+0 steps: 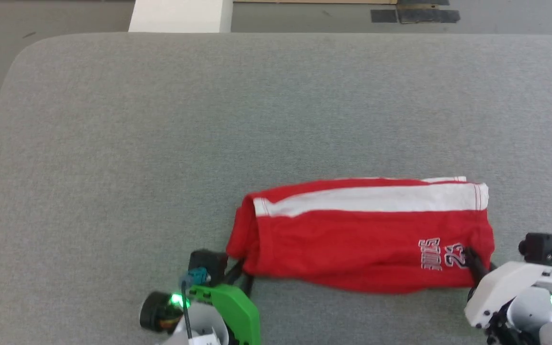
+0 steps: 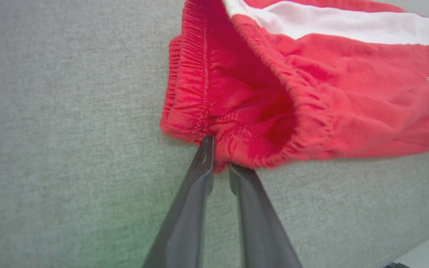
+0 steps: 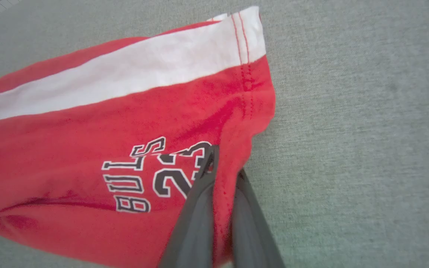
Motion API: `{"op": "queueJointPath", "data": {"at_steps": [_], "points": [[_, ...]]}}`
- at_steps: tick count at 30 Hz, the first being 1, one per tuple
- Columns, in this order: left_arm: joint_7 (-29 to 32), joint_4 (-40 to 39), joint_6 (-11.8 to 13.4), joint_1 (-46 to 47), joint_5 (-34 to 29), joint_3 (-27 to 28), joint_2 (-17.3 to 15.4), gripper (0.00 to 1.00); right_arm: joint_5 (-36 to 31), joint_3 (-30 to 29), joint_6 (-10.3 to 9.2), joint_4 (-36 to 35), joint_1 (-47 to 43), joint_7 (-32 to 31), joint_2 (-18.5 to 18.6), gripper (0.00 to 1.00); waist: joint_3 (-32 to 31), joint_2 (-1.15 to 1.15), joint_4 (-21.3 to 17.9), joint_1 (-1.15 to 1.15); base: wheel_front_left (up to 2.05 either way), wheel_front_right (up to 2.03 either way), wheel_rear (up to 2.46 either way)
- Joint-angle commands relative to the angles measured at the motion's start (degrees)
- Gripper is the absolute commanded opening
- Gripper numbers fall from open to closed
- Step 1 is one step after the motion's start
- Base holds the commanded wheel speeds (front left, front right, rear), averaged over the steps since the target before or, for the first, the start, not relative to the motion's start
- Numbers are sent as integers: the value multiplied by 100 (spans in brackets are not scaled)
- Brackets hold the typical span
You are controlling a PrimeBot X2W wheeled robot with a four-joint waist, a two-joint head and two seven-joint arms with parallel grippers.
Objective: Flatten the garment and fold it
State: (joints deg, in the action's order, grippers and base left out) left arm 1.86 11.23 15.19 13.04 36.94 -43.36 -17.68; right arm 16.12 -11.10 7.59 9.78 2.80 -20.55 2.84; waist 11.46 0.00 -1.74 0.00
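The red garment (image 1: 352,239) lay stretched sideways on the grey padded table (image 1: 161,120) close to the robot, white stripe on its far side, with the left gripper (image 2: 220,154) pinching the gathered waistband and the right gripper (image 3: 226,162) pinching the hem beside the 23.

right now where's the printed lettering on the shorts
Head view, lower right: the lettering is near the shorts' right-end hem, beside the right gripper pinching that hem.
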Motion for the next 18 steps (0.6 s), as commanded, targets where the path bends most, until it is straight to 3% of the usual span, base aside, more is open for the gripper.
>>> {"op": "queueJointPath", "data": {"at_steps": [1,11,18], "points": [[54,-44,5,-128,73,0,-57,100,5,10,-10,63,-34,75,6,100,-48,0,-28,0,0,0,0],[-172,-586,39,-701,461,283,-249,100,-200,-317,-10,-89,-142,812,5,100,-325,0,54,0,0,0,0],[-1539,-836,138,-605,72,954,-318,100,-287,-524,-10,-190,-72,1345,4,100,-355,0,100,0,0,0,0]]}}
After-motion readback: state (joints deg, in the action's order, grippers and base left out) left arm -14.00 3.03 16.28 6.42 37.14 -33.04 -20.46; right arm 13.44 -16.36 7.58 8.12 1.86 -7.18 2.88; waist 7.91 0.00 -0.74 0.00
